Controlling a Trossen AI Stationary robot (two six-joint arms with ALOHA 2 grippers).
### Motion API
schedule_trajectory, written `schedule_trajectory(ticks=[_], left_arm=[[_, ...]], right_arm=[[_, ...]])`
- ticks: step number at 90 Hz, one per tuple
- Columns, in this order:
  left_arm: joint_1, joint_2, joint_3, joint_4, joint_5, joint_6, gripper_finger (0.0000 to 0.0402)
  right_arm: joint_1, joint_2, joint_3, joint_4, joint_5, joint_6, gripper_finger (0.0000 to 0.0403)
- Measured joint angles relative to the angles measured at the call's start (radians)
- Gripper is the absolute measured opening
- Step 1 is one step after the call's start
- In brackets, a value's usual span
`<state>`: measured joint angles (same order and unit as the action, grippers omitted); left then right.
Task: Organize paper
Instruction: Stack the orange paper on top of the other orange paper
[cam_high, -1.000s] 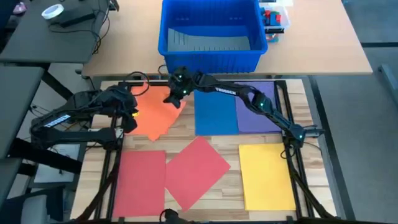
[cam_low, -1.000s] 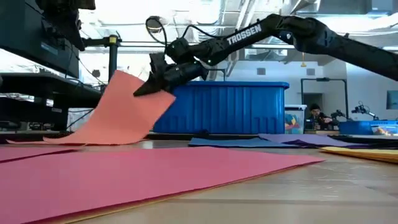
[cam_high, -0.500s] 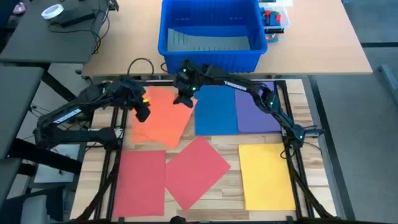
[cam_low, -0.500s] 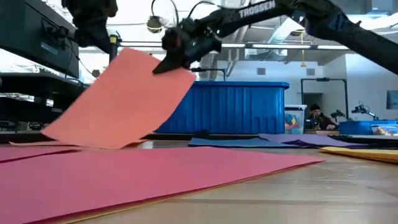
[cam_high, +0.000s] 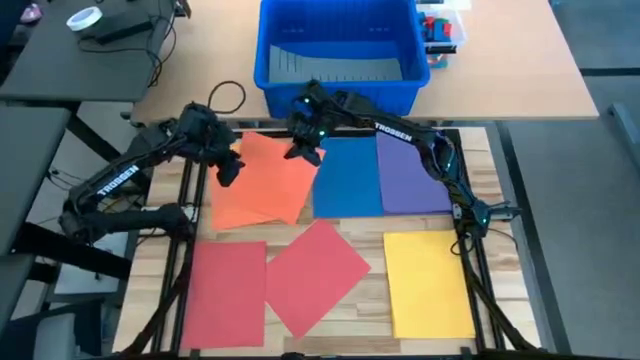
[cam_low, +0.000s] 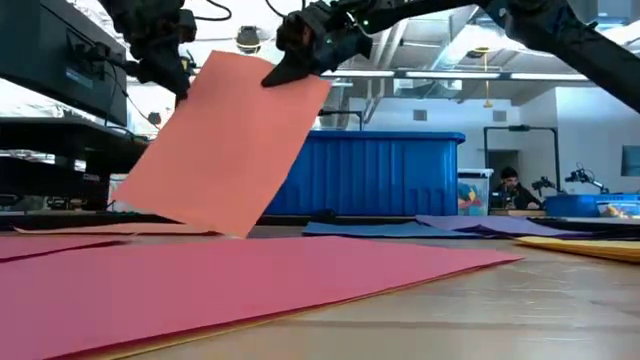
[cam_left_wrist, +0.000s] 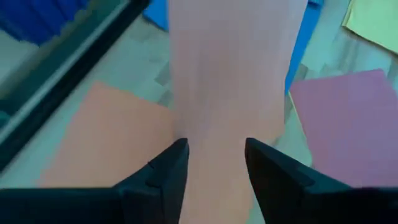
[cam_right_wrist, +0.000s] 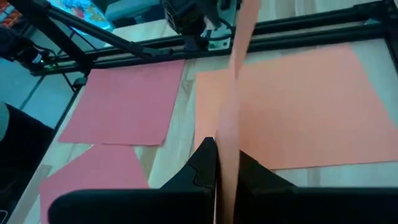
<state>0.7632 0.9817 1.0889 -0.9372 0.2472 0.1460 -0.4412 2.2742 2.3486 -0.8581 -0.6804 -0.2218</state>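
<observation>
An orange paper sheet (cam_low: 235, 140) hangs steeply tilted over the table's far left part, with my right gripper (cam_low: 275, 78) shut on its top edge. A second orange sheet (cam_right_wrist: 298, 106) lies flat on the table under it. My left gripper (cam_left_wrist: 214, 162) is open at the hanging sheet's upper left corner (cam_low: 205, 62), and the sheet's face fills the gap between its fingers. Blue (cam_high: 345, 178), purple (cam_high: 412, 175), yellow (cam_high: 428, 282) and two red sheets (cam_high: 228, 295) (cam_high: 318, 272) lie flat on the table. My right gripper pinches the orange sheet's top edge (cam_right_wrist: 231, 134) between its two shut fingers, one layer, near the sheet's upper right corner. The fingers come slanting down from the far right. The sheet hangs below them, its lower edge (cam_low: 200, 222) down near the table. My left gripper stands at the sheet's face; I cannot tell whether it touches.
A big blue bin (cam_high: 340, 60) stands just beyond the table's far edge, close behind both grippers. Black frame rails (cam_high: 470, 180) run along the table's sides. Bare wood shows between the blue and yellow sheets.
My right gripper has risen and gone toward the far right, drawing the orange sheet up from a low curl into a steep hang and turning it square to the table. My left gripper has come down and gone toward the far edge, up to the sheet's upper left corner.
</observation>
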Motion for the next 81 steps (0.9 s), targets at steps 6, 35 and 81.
schedule_trajectory(ticks=[6,35,81], left_arm=[[0.005,0.000,0.000,0.022,0.006,0.034,0.0142],[0.018,0.037,0.000,0.045,-0.058,0.148,0.0142],[0.030,0.028,-0.031,0.102,0.127,0.087,0.0141]], right_arm=[[0.002,0.002,-0.001,-0.002,0.000,0.000,0.0000],[0.023,-0.024,-0.001,-0.004,0.005,-0.033,0.0000],[0.021,-0.042,-0.001,0.003,0.031,-0.024,0.0000]])
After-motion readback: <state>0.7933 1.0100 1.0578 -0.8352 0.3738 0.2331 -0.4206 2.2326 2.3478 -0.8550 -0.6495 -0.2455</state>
